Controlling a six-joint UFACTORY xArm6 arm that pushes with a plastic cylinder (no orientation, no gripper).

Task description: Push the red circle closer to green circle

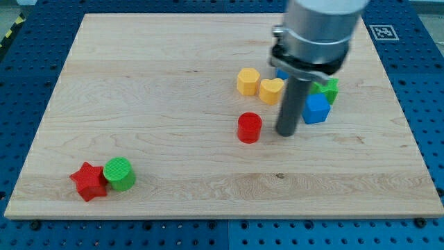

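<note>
**Red circle sits mid-board, rod tip just to its right**

Red circle (pixel 250 128) stands near the board's middle, well apart from the green circle (pixel 120 173) at the view's bottom left, which touches a red star (pixel 89 181). My tip (pixel 286 132) rests on the wooden board (pixel 173 83) just right of the red circle, a narrow gap between them; it touches no block. Behind it cluster a yellow hexagon (pixel 248 80), a yellow heart (pixel 270 89), a blue block (pixel 316 109) and a green block (pixel 329 89).
</note>
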